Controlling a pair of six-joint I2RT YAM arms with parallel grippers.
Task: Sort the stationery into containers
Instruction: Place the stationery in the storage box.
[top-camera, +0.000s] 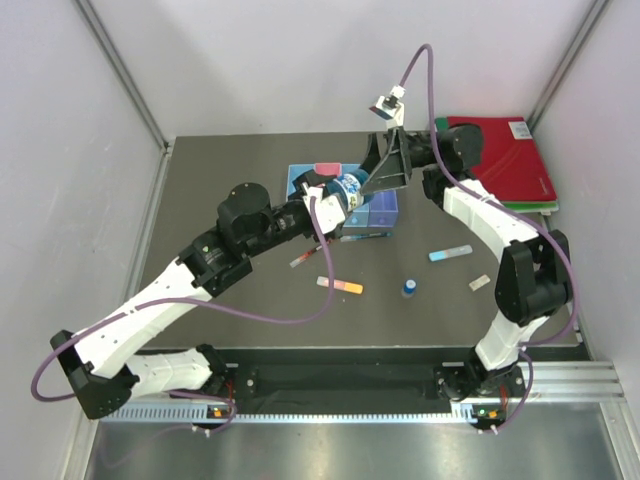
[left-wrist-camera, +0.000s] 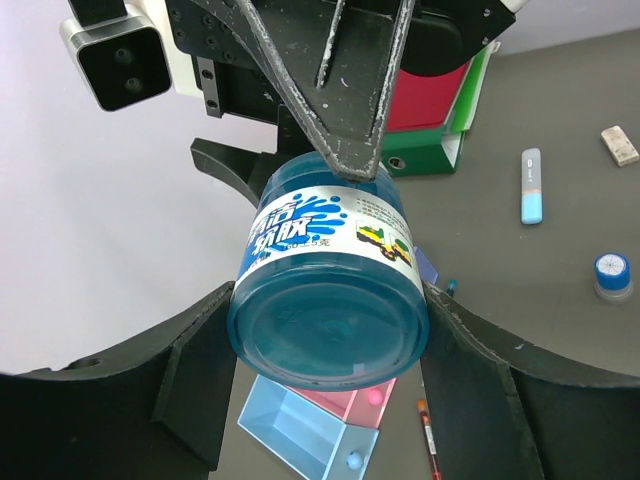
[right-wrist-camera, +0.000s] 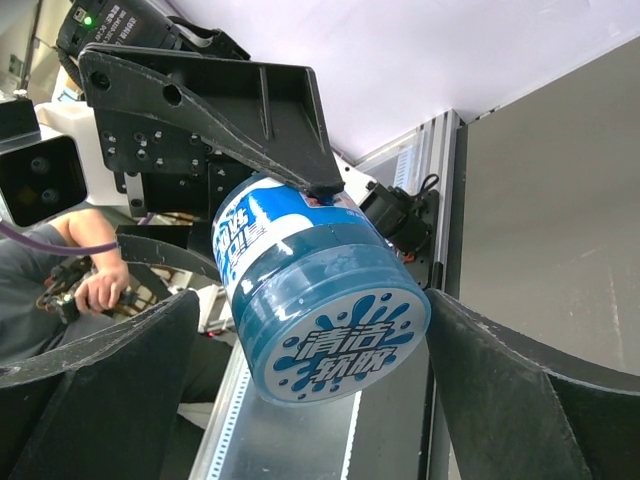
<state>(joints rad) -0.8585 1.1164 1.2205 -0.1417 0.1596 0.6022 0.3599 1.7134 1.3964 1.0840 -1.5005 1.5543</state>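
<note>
Left pincer (left-wrist-camera: 328, 300) was clamped on the blue jar (top-camera: 348, 187), mid-air over the bins (top-camera: 383, 212), upper middle of frame. Right pincer (right-wrist-camera: 312, 300) hung wide around it; I reckoned I should close it squarely before the left let go.

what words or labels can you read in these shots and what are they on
"清洁软胶": lid of the blue jar, right wrist view.
"清洁软胶": the jar's side, left wrist view; smaller print beside it too small to read.
The sticker on the red binder: too small to read.
</note>
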